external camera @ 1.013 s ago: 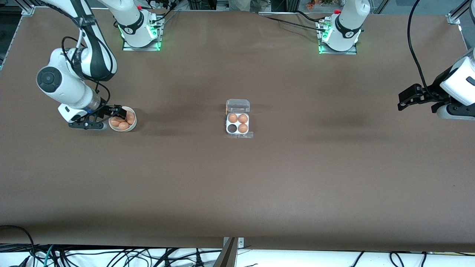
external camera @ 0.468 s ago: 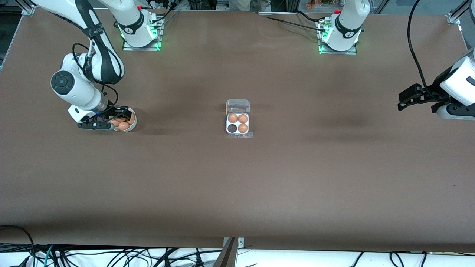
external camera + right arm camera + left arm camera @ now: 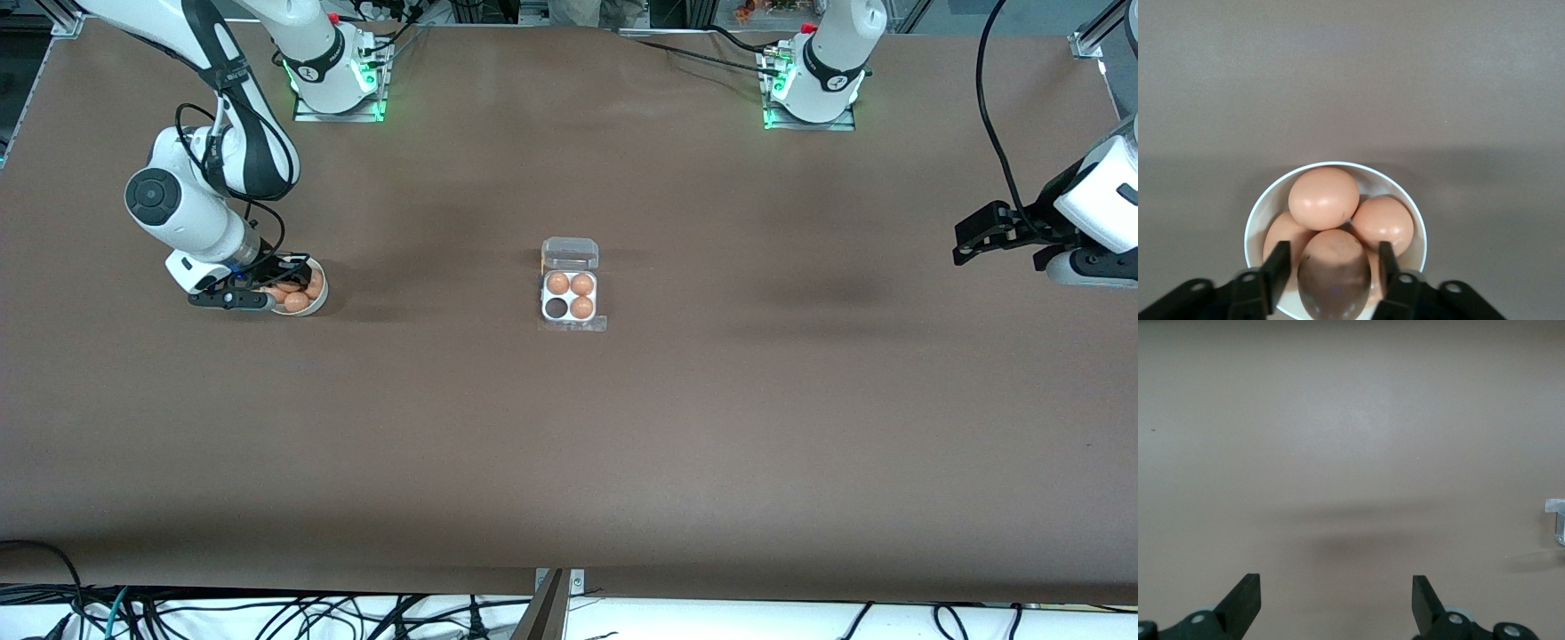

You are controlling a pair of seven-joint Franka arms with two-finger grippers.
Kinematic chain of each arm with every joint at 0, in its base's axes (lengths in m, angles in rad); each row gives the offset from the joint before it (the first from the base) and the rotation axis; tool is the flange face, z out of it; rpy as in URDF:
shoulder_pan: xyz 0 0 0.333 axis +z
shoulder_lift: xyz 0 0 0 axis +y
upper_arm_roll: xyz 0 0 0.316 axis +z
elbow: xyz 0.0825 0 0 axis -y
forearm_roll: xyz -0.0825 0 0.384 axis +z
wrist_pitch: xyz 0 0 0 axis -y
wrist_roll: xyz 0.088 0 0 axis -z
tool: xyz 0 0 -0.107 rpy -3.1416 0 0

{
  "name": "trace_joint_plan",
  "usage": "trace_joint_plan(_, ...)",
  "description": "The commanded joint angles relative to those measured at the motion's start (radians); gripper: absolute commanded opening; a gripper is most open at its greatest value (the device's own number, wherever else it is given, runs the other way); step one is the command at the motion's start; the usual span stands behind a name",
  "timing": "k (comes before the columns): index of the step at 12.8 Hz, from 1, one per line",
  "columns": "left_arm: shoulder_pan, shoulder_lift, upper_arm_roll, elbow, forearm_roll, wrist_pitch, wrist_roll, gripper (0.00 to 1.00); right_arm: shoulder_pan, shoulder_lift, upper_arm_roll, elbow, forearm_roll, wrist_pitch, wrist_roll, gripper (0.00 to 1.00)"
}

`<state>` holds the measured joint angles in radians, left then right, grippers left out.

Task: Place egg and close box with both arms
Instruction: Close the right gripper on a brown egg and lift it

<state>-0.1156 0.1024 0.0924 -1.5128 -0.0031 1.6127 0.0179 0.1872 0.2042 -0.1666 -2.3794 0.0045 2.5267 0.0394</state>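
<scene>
The pick-up step is in hand, by my reading: the right arm is reaching down into the white bowl (image 3: 302, 293) at its own end of the table (image 3: 569, 462), and the right gripper (image 3: 1331, 263) is sitting among the brown eggs there. Its fingers (image 3: 1278, 263) are standing narrowed on both sides of one egg (image 3: 1333, 267), not yet closed on it; the egg is not yet lifted clear of the others. The next move probably calls for a gentle straight lift, then a carry to the box (image 3: 570, 298), which is lying open mid-table, three cells filled and the empty cell (image 3: 556, 308) nearer the front camera. The left arm is waiting over bare table at its own end, the left gripper (image 3: 1337, 600) spread wide and holding nothing.
</scene>
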Motion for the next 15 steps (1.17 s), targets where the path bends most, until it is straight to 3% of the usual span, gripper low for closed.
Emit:
trace_joint_plan(1, 0.004, 0.010, 0.001, 0.019, -0.005, -0.004, 0.004, 1.00, 0.005, -0.006, -0.005, -0.015, 0.009, 0.017, -0.012, 0.00)
trace_joint_plan(7, 0.002, 0.010, 0.001, 0.019, -0.005, -0.005, 0.004, 1.00, 0.005, -0.034, -0.004, 0.011, 0.009, -0.008, -0.015, 0.00)
trace_joint_plan(9, 0.002, 0.010, 0.001, 0.019, -0.005, -0.005, 0.004, 1.00, 0.005, -0.084, -0.005, 0.095, 0.009, -0.177, -0.012, 0.00)
trace_joint_plan(11, 0.002, 0.010, 0.001, 0.019, -0.005, -0.005, 0.002, 1.00, 0.005, -0.095, -0.008, 0.262, 0.009, -0.442, 0.000, 0.00)
trace_joint_plan(15, 0.002, 0.010, 0.001, 0.019, -0.005, -0.005, 0.002, 1.00, 0.000, -0.092, -0.011, 0.607, 0.011, -0.844, 0.005, 0.00)
